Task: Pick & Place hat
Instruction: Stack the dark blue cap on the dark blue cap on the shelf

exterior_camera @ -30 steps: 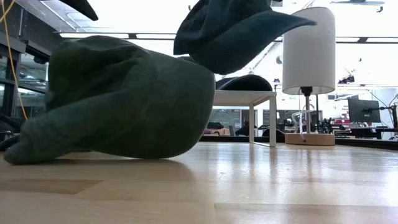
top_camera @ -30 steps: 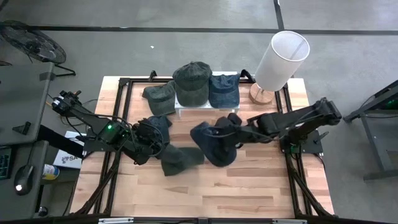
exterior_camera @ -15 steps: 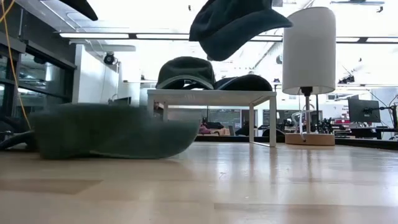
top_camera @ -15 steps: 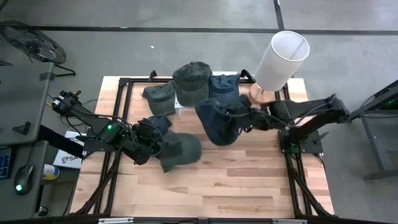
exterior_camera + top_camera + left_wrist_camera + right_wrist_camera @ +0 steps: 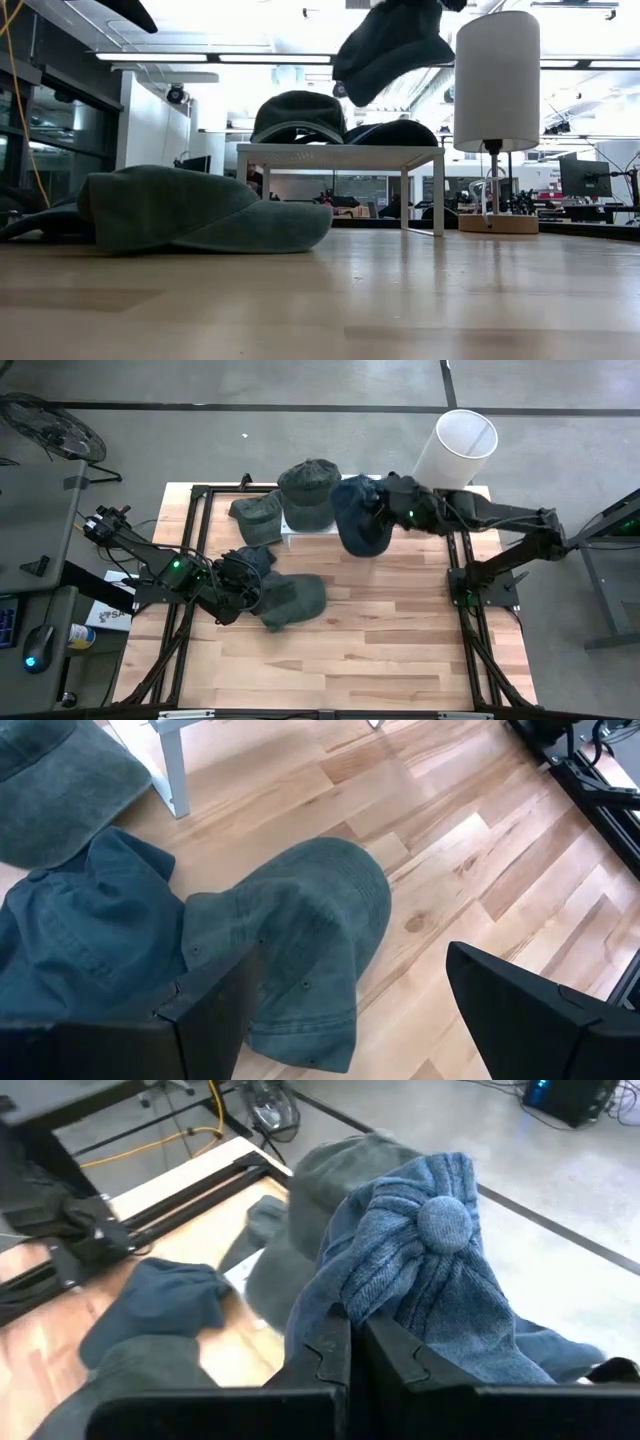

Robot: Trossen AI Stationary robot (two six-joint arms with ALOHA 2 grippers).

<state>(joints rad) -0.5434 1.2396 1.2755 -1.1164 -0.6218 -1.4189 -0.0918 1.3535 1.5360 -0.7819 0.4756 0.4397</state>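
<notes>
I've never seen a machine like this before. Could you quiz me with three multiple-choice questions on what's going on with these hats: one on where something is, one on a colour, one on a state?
1. Where is the green hat nearest the left end effector?
A. on the wooden table
B. on the lamp
C. on the floor

2. What colour is the hat carried by the right end effector?
A. red
B. dark blue
C. white

3. How are the left end effector's fingers?
A. shut on a hat
B. open, holding nothing
C. out of sight

Answers: 1 A, the low view shows it lying flat on the boards. 2 B, it shows as blue denim in the right wrist view. 3 B, the left wrist view shows the fingers spread apart above the hat.
</notes>
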